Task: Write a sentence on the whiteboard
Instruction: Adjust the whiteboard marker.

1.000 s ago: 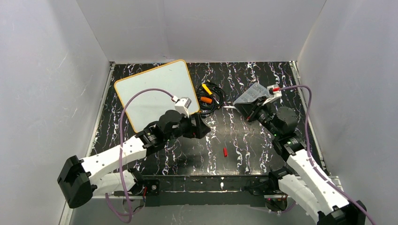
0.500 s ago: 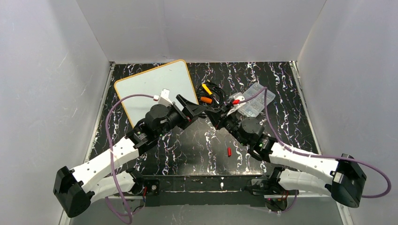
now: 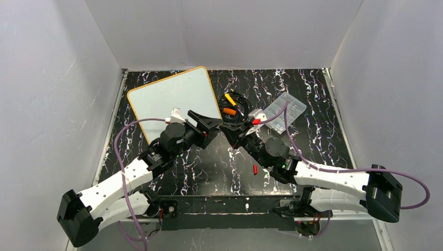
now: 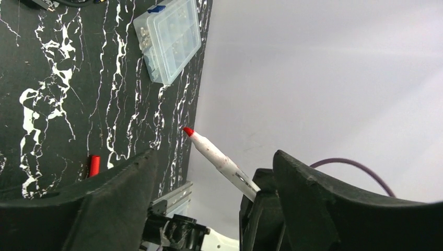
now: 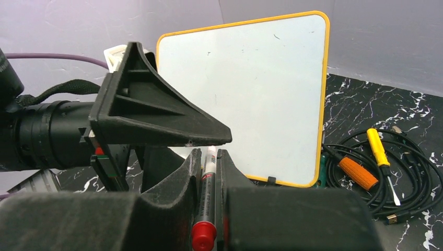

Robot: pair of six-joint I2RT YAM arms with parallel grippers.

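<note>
Clenching marker (image 5: 210, 157) in R tool (image 3: 230, 134), pointing it tip-first toward spread, empty L tool (image 3: 207, 123) just ahead; facing blank whiteboard (image 3: 172, 94) beyond, nearer L tool.

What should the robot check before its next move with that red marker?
1. Hold: the right gripper is shut on the marker: ok.
2. Tip: bare and red, the cap lying on the table: ok.
3. Receiver: the left gripper is open, facing the marker: ok.
4. Alignment: marker tip between the left jaws: cannot tell.
5. Surface: the whiteboard is blank: ok.
</note>
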